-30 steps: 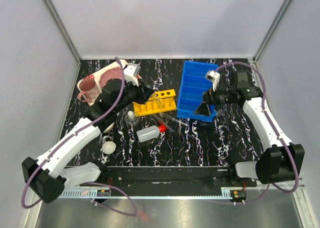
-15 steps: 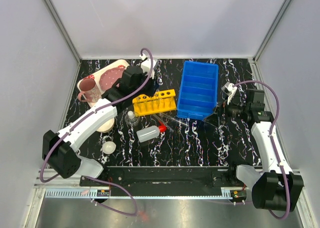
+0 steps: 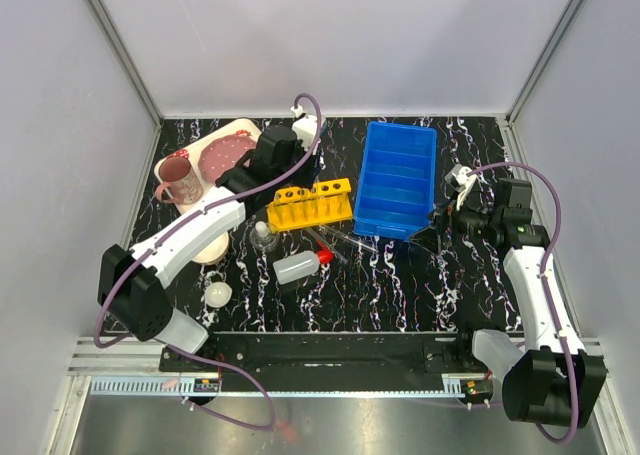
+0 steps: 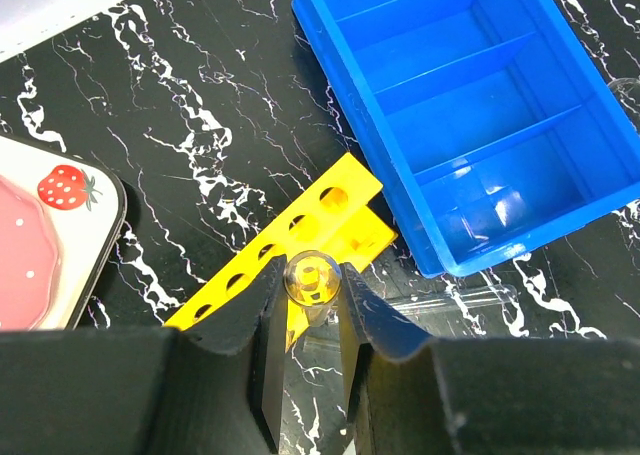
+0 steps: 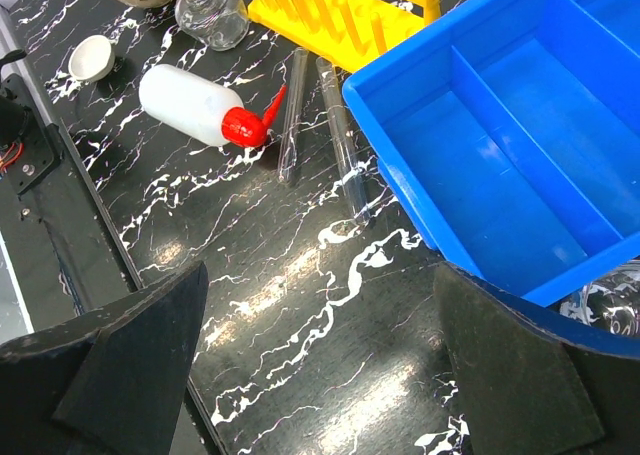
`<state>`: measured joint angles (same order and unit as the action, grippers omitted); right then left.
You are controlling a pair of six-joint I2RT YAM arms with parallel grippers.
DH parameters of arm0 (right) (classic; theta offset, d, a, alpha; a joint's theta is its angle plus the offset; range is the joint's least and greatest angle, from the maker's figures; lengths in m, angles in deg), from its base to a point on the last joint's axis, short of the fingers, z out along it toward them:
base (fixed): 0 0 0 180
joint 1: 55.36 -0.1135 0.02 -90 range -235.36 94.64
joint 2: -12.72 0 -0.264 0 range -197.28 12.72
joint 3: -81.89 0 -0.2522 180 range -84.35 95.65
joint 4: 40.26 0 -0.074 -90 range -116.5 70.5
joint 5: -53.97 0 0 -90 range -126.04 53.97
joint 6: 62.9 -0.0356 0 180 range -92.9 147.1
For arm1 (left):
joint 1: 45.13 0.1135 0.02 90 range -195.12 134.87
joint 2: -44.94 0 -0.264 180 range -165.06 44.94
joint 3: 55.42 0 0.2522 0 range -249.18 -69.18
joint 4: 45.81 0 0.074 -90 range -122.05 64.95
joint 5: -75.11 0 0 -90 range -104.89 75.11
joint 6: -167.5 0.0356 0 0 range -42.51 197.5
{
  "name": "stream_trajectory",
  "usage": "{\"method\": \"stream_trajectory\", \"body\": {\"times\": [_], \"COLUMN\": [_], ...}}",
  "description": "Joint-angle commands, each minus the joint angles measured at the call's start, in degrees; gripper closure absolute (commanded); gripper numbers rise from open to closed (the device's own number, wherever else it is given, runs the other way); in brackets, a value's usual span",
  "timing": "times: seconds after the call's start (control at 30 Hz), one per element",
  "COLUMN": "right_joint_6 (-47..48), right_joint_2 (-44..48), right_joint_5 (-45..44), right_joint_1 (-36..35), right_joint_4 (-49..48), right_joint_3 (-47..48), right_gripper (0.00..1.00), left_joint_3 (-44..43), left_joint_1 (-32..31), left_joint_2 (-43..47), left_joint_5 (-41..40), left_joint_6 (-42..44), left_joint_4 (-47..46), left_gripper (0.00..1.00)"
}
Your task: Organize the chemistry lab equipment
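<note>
My left gripper (image 4: 306, 287) is shut on a clear test tube (image 4: 312, 273), seen end-on, held just above the yellow tube rack (image 4: 345, 200). In the top view this gripper (image 3: 288, 182) hovers over the middle of the rack's (image 3: 310, 205) back edge. Two more test tubes (image 5: 293, 115) lie on the table beside the red-capped squeeze bottle (image 5: 190, 105). The glass flask (image 5: 212, 10) and the small white dish (image 5: 92, 57) stand further left. My right gripper (image 5: 320, 355) is open and empty, beside the blue bin's near right corner (image 3: 437, 218).
A blue divided bin (image 3: 398, 180) stands right of the rack. The strawberry tray (image 3: 225, 150) and pink mug (image 3: 178, 178) are at the back left. A larger white bowl (image 3: 208, 252) lies partly under my left arm. The table's front edge runs along the bottom.
My left gripper came down toward the rack and shifted back with the test tube. My right arm pulled away from the blue bin to the right.
</note>
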<state>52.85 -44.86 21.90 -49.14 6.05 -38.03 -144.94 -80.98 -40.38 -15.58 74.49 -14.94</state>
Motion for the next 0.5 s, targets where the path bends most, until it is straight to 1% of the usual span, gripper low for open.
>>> {"method": "stream_trajectory", "body": {"times": [0.0,0.23,0.47], "right_joint_6": [1.4,2.19,2.63], "right_joint_2": [0.89,0.72,0.63], "right_joint_5": [0.08,0.95,1.04], "right_joint_1": [0.46,0.81,0.9], "right_joint_4": [-1.44,-0.83,-0.56], "right_joint_3": [-0.1,-0.45,-0.62], "right_gripper": [0.0,0.0,0.0], "left_joint_3": [-2.81,-2.54,-2.81], "left_joint_1": [-0.27,-0.27,-0.27], "left_joint_2": [-0.81,-1.69,0.32], "left_joint_5": [-0.81,-0.45,0.16], "left_joint_6": [0.81,0.37,-0.33], "left_joint_4": [-2.16,-3.21,-3.3], "left_gripper": [0.85,0.85,0.85]}}
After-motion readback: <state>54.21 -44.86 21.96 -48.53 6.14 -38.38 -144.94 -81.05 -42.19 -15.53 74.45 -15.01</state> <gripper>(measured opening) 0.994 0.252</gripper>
